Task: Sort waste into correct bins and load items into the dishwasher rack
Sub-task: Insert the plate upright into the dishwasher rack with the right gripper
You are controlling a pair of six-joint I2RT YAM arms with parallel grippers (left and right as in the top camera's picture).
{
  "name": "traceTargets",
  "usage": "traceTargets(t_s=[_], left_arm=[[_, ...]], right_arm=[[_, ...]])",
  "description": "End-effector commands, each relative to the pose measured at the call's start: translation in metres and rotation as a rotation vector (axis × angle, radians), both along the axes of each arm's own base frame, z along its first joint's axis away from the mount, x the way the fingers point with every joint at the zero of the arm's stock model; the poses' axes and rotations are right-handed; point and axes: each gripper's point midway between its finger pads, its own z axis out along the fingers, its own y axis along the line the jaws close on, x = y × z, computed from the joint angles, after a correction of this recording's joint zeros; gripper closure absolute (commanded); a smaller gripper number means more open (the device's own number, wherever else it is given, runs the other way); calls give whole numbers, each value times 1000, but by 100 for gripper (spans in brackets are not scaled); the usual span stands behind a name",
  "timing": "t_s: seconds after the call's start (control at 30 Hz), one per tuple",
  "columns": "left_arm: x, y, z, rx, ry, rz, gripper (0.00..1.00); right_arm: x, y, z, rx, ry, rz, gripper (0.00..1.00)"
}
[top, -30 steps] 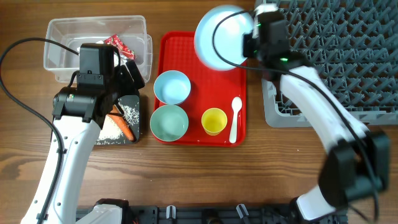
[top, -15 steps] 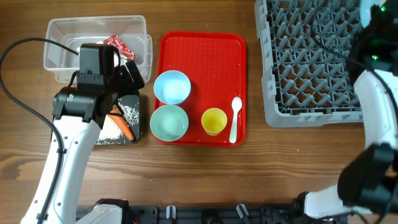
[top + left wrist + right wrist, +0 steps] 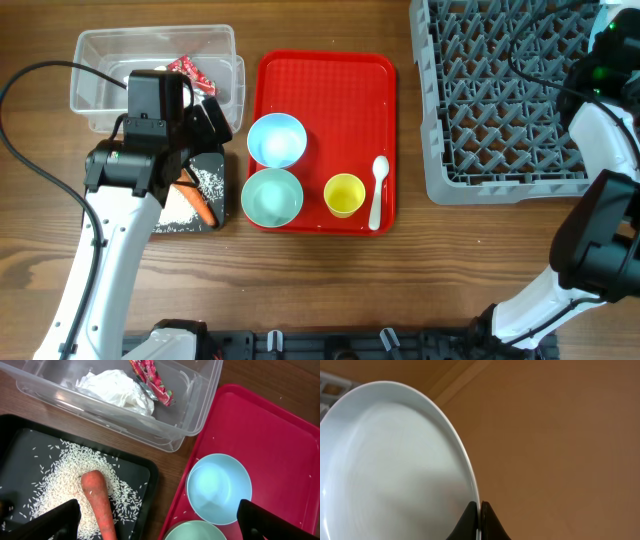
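At table's right edge: right arm (image 3: 600,140) stretched toward far corner
Right gripper (image 3: 480,510): jaws pinching round light blue plate (image 3: 395,470) rim
Left gripper (image 3: 160,522): jaws spread wide, empty, above orange carrot (image 3: 100,502)

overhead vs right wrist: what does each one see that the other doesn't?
Only overhead: the clear tub, the carrot, and the red tray with the light blue bowl, mint bowl, yellow cup and spoon. Only right wrist: the light blue plate's rim pinched in the right hand. Both: the plate, only a sliver of it in overhead, and the rack, which shows in the wrist view only as what looks like a corner sliver.
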Motion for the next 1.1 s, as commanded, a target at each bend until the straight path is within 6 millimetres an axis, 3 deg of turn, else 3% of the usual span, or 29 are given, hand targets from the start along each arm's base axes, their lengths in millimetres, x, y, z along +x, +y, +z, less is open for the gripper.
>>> traceTargets(t_s=[0.0, 0.07, 0.23, 0.33, 0.37, 0.4, 0.43, 0.53, 0.57, 0.63, 0.73, 0.77, 0.8, 0.87, 0.93, 1.0, 1.07], left_arm=[[1, 3, 0, 10, -2, 14, 0], [1, 3, 0, 10, -2, 14, 0], [1, 3, 0, 10, -2, 14, 0], [1, 3, 0, 10, -2, 14, 0], [1, 3, 0, 10, -2, 14, 0], [1, 3, 0, 10, -2, 14, 0], [1, 3, 0, 10, -2, 14, 0], [1, 3, 0, 10, -2, 14, 0], [1, 3, 0, 10, -2, 14, 0], [1, 3, 0, 10, -2, 14, 0], [1, 3, 0, 10, -2, 14, 0], [1, 3, 0, 10, -2, 14, 0], [1, 3, 0, 10, -2, 14, 0], [1, 3, 0, 10, -2, 14, 0], [1, 3, 0, 10, -2, 14, 0], [1, 3, 0, 10, -2, 14, 0], [1, 3, 0, 10, -2, 14, 0]], right_arm=[[11, 8, 13, -15, -88, 28, 96], [19, 16, 14, -14, -94, 69, 96], [31, 35, -30, 197, -82, 159, 96], [32, 35, -39, 205, -64, 157, 95], [33, 36, -40, 224, -83, 158, 49], [35, 38, -40, 238, -99, 173, 10], [36, 38, -37, 259, -142, 169, 0], [32, 45, -5, 330, -308, 169, 0], [29, 54, 16, 337, -354, 187, 0], [26, 82, 49, 351, -386, 271, 0], [18, 161, 80, 502, -363, 492, 0], [12, 203, 80, 622, -327, 598, 0], [8, 224, 77, 689, -302, 648, 0], [-5, 288, 60, 916, -195, 796, 0], [-18, 330, 43, 1119, -107, 866, 0], [-33, 358, 30, 1313, -31, 888, 0], [-40, 368, 27, 1360, 19, 924, 0]])
